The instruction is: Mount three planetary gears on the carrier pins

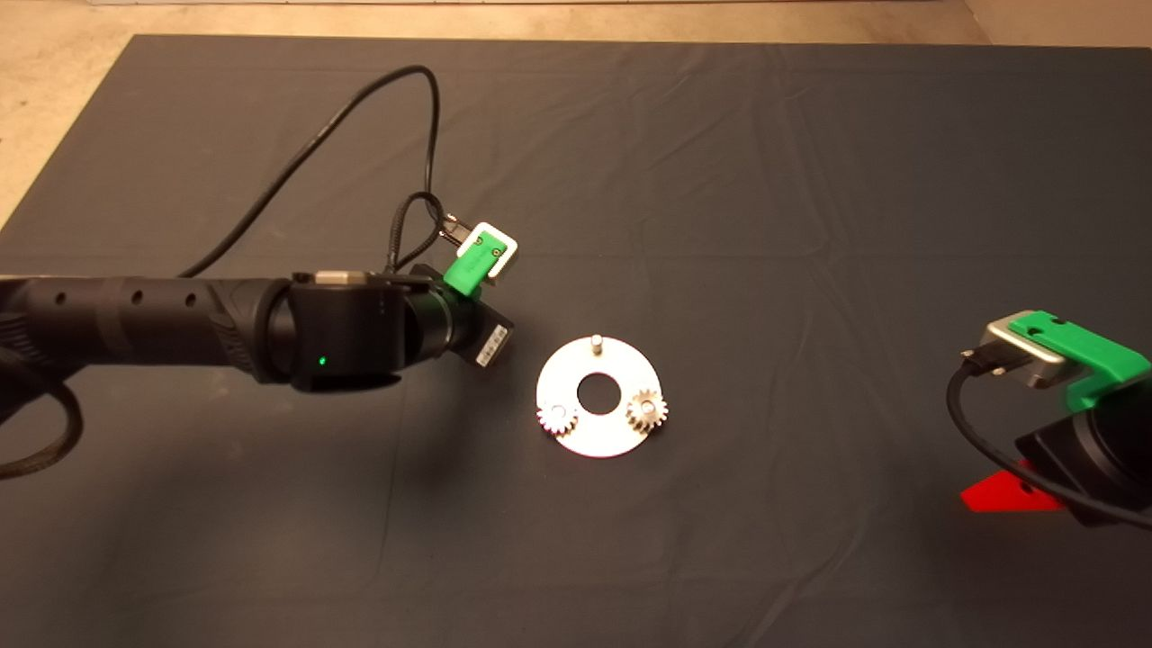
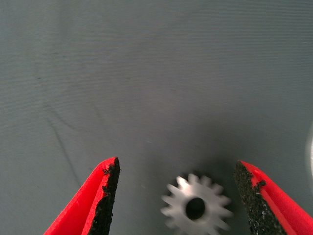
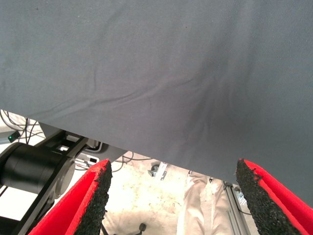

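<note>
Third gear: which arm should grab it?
Left. The left gripper is open above the loose gear on the mat, beside the disc. The right gripper waits at the mat's edge.

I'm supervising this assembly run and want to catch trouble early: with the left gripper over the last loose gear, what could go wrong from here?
The left gripper is open above the third gear, which lies flat on the mat; a thin, flat gear may slip or tilt when pinched. Only one bare pin remains on the disc, so the bore must line up with it. The two seated gears stand close by and could be knocked.
</note>
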`<state>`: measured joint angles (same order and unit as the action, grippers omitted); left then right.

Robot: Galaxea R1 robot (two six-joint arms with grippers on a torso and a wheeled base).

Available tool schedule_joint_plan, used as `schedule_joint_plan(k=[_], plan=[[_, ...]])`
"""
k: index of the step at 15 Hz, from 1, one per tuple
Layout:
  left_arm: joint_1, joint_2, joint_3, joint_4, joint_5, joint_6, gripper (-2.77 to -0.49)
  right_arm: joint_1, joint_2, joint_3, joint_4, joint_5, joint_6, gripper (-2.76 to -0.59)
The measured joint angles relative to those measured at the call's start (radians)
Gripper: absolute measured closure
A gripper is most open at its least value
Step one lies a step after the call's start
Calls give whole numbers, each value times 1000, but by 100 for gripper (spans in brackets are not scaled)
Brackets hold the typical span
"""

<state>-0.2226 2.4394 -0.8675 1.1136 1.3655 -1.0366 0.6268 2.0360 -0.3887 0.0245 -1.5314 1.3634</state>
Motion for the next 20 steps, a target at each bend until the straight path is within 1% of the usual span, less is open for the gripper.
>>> schedule_joint_plan(k=[1,2,4,6,7,8,11,12,14,16,17,20], plan=[[1,-2,-9,0,-7,0,-161,0,0,0,0,0,0,-187],[10,-1,-13,1,-15,2,-161,0,0,0,0,1,0,-187],[45,-1,-15,-5,-19,2,-161,0,0,0,2,-1,0,-187],[46,-6,-5,-5,-22,-3,-161,2,0,0,2,1,0,-187],[46,-12,5,-7,-23,-21,-161,3,0,0,2,1,0,-187],[45,-16,13,-7,-24,-26,-161,3,0,0,2,0,0,-187],[46,-26,15,-7,-23,-31,-161,3,0,0,2,0,0,-187],[49,-30,15,-7,-23,-31,-161,3,0,0,2,1,0,-187],[66,-30,15,-6,-24,-31,-161,3,0,0,2,0,0,-187],[82,-36,15,-7,-34,-31,-161,3,0,0,2,0,0,-187],[84,-39,14,-6,-39,-31,-161,3,0,0,2,1,0,-187],[84,-41,12,-6,-43,-31,-161,3,0,0,2,0,0,-187]])
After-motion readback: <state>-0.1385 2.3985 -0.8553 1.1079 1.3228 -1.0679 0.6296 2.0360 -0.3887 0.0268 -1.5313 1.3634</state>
